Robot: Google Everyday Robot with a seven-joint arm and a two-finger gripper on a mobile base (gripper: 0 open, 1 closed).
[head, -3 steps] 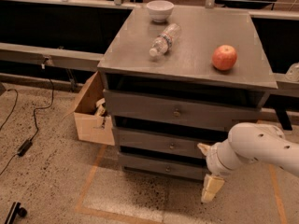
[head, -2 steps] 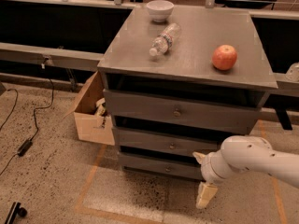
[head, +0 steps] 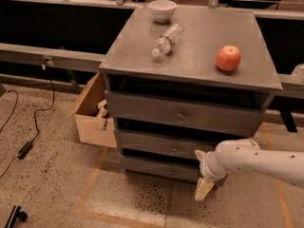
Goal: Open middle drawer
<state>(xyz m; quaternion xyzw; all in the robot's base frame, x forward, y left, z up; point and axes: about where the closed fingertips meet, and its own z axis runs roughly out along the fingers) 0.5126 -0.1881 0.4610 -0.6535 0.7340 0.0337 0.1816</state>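
Presently the middle drawer (head: 156,145) sits pushed in, second of three in the front of a grey cabinet (head: 112,82), its plain front roughly level with the fronts above and below it. Its small round knob (head: 175,149) at centre is bare, with nothing touching it. The gripper (head: 199,175) is low at the right end of the cabinet front, to the right of that knob and well apart from it. Its jaws are released and spread one above the other. The upper fingertip (head: 198,154) lies at the right end of the middle drawer's front; whether it touches cannot be told. The lower, cream-coloured finger (head: 203,189) hangs down past the bottom drawer (head: 152,165) toward the floor (head: 47,189). The white arm (head: 256,160) runs in from the right edge of the view. The top drawer (head: 142,109), with the tallest front, is likewise pushed in, with a dark gap above it. On the worktop (head: 199,65) that caps the cabinet, a red apple (head: 228,58) stands near the right front. A clear plastic bottle (head: 167,39) lies on its side left of centre, and a white bowl (head: 162,8) stands upright at the back. Just beside the cabinet's left side, a cardboard box (head: 90,122) rests on the floor with its flaps up. Further left, a black cable (head: 38,113) trails across the floor. Orange tape (head: 92,177) marks lines on the floor before the cabinet.
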